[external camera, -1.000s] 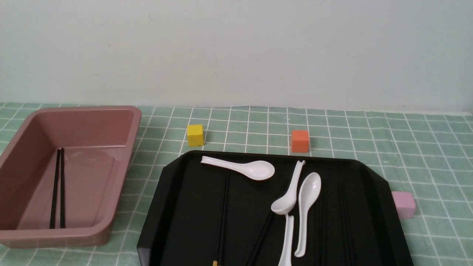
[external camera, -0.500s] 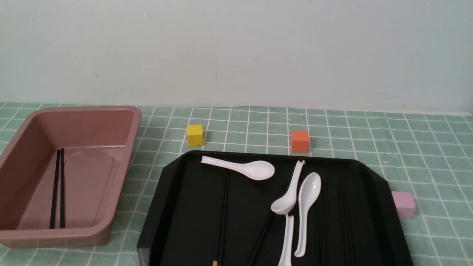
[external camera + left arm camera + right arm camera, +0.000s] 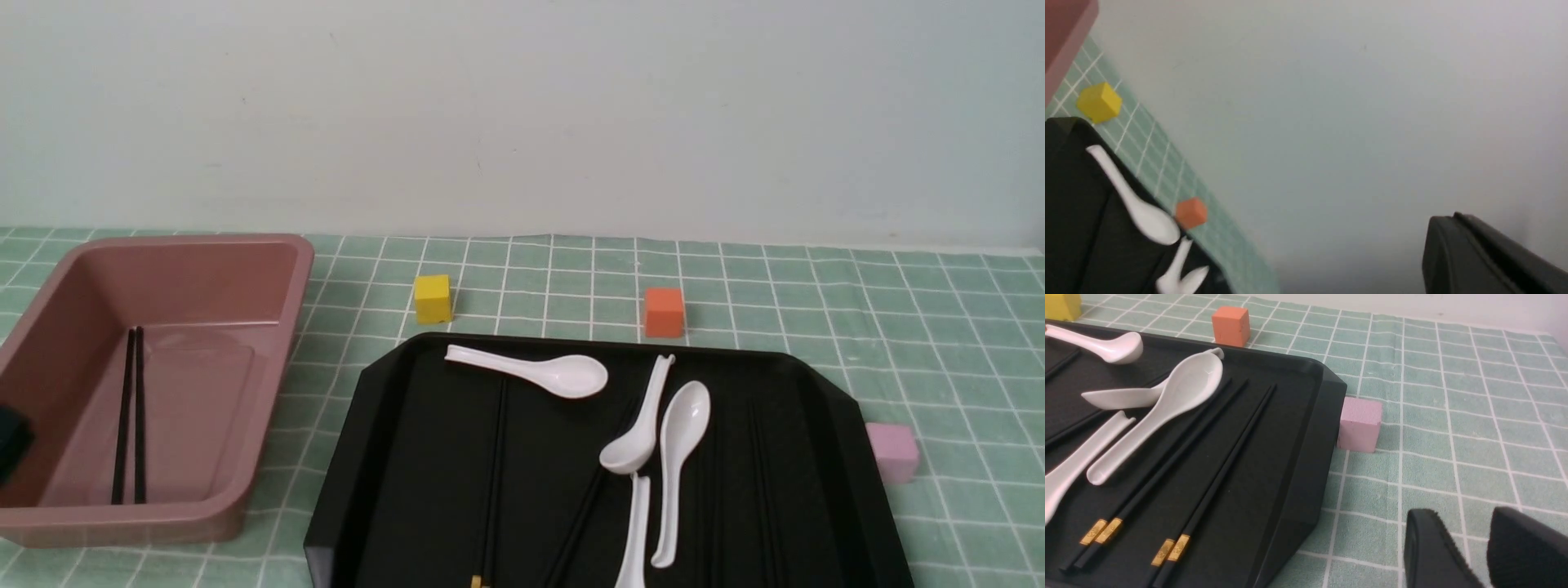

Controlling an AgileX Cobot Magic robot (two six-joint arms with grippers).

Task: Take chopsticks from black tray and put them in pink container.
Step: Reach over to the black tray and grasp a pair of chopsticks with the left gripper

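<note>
The black tray (image 3: 408, 490) fills the middle front of the table. In the right wrist view two pairs of black chopsticks with yellow bands lie in it: one pair (image 3: 1162, 457) beside a spoon, the other (image 3: 1220, 469) nearer the tray's rim (image 3: 1306, 457). The front view shows more dark sticks and one yellow tip (image 3: 476, 581). The pink container (image 3: 188, 282) stands at the left with two black sticks (image 3: 131, 416) inside. My left gripper (image 3: 11, 441) shows as a dark tip at that container's left edge, and its fingers (image 3: 1453, 220) look pressed together. My right gripper (image 3: 1464, 522) hangs slightly open over the cloth beside the tray, holding nothing.
Several white spoons (image 3: 539, 371) lie in the tray, some across the sticks. A yellow cube (image 3: 432, 298) and an orange cube (image 3: 663, 311) stand behind the tray. A pale pink cube (image 3: 892, 452) touches its right side. A green checked cloth covers the table, with a wall behind.
A dark part of my left gripper has come into the front view at the left edge, over the pink container. Nothing else has moved.
</note>
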